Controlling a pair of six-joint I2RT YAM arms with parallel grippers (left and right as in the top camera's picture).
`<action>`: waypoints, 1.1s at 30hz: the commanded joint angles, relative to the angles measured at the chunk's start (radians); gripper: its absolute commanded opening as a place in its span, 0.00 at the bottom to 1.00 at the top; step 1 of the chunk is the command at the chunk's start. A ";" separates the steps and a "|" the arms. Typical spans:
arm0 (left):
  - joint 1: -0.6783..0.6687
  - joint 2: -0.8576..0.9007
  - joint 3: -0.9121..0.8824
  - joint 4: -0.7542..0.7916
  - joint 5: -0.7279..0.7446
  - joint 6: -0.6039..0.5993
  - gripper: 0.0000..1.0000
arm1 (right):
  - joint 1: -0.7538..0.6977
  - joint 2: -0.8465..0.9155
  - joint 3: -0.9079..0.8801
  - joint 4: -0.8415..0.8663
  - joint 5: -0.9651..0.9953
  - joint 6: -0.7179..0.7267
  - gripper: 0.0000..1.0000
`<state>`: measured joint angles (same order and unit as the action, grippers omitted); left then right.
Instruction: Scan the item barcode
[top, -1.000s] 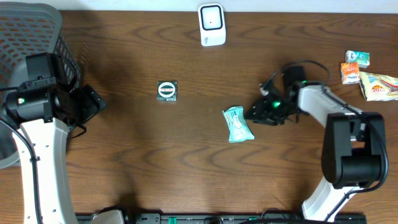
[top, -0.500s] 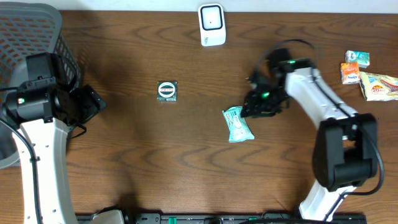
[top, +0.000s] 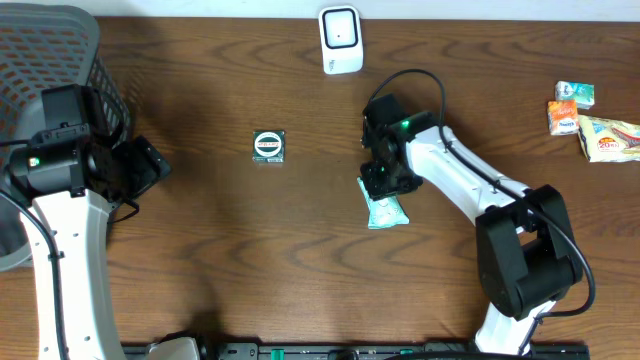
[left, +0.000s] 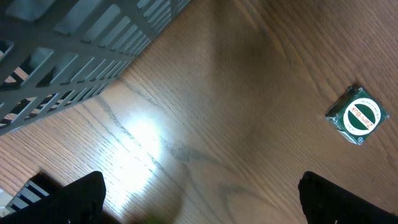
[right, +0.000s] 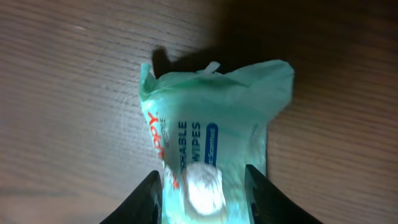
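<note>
A grey mesh basket (top: 60, 30) is sitting at the table's (top: 250, 260) far left corner, with its left side cut off by the frame. Beside it, near the left edge, the left gripper (left: 205, 202) is hovering with its jaws spread wide and nothing between them; only the fingertips are showing in its wrist view. A small green packet with a round label (top: 268, 146) is lying left of the table's middle. A white scanner (top: 340, 41) is standing at the far edge. Near the centre, the wipes pack (top: 388, 211) is lying flat, its upper half hidden overhead under the right gripper (right: 204, 199). The jaws are straddling the pack's sides. Whether they are pinching it, I cannot tell, and its print is partly cut off. Snack packets (top: 590, 120) are lying at the right edge, one of them cropped.
</note>
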<state>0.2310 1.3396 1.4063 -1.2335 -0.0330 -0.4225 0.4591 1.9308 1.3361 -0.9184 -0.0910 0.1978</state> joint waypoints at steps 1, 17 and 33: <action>0.003 -0.004 -0.002 -0.005 -0.016 -0.006 0.98 | 0.016 0.007 -0.046 0.033 0.040 0.026 0.36; 0.003 -0.004 -0.002 -0.005 -0.016 -0.006 0.98 | 0.014 0.006 -0.018 0.063 0.039 0.026 0.01; 0.003 -0.004 -0.002 -0.005 -0.016 -0.006 0.98 | -0.028 0.070 0.483 0.243 0.050 0.035 0.01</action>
<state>0.2314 1.3396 1.4063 -1.2331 -0.0334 -0.4225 0.4557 1.9514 1.6917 -0.6865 -0.0483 0.2195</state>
